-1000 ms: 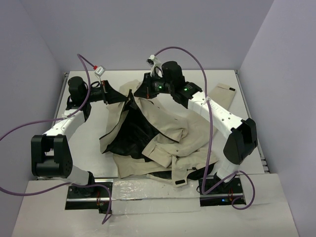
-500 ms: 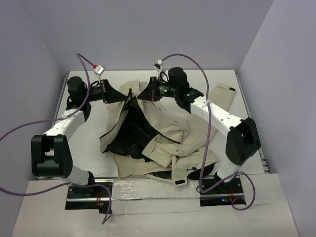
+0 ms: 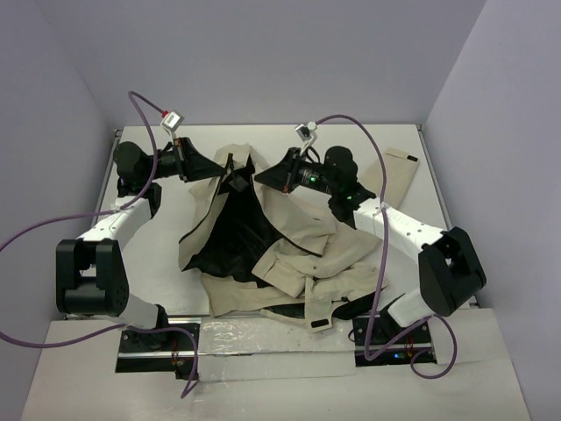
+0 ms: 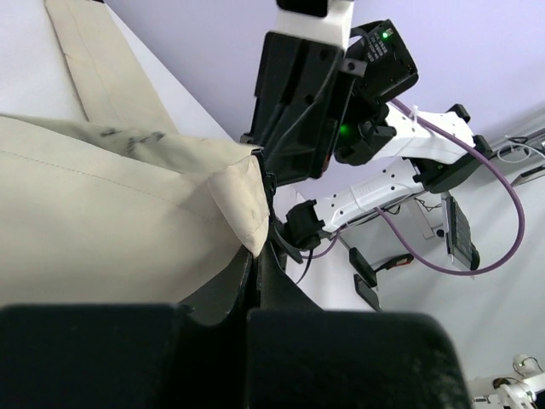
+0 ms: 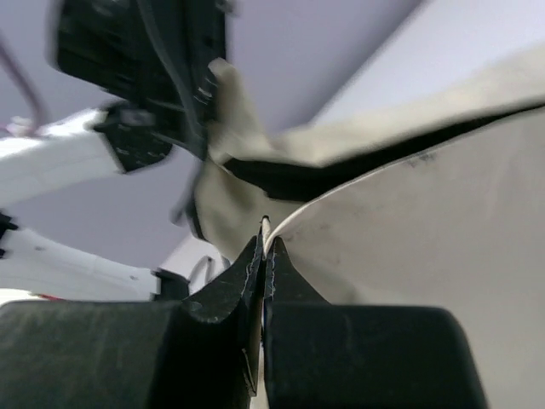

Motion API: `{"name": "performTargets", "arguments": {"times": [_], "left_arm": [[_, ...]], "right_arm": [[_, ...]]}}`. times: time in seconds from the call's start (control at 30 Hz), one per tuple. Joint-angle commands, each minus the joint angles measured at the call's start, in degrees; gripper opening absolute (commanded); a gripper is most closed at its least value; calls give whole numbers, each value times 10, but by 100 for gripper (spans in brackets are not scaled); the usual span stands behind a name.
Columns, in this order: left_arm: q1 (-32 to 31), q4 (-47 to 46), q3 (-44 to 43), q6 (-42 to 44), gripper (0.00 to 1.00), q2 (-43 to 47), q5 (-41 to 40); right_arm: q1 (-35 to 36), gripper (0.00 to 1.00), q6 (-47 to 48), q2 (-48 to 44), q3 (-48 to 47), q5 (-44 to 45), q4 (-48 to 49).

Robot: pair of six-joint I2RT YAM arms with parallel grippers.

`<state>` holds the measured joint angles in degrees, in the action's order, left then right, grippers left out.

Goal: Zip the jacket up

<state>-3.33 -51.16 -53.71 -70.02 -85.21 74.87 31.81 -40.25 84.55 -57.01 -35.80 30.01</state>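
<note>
Matt beige woven cloth jacket (image 3: 302,232), smoother black lining (image 3: 232,232); smooth matt white table (image 3: 166,263).

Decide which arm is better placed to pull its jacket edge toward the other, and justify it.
Right, probably. The right gripper is shut on a thin front edge of the jacket, close to the left gripper, which pinches a folded corner and can anchor it.

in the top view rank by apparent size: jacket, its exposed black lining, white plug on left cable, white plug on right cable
1. jacket
2. black lining
3. white plug on the left cable and white plug on the right cable: too alike to rank
</note>
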Motion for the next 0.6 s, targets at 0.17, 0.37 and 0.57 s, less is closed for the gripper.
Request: {"name": "performTargets", "arguments": {"times": [0.17,0.37,0.57], "left_arm": [[-4,-91,5,-45,0,11,12],[-4,-58,3,-21,0,26,14],[-4,-73,6,-34,0,22,13]], "right_arm": [[-27,0,-252,115,-4,-117,491],[-26,0,-240,124,-20,-102,472],[-22,0,-211,116,-34,-114,426]]}}
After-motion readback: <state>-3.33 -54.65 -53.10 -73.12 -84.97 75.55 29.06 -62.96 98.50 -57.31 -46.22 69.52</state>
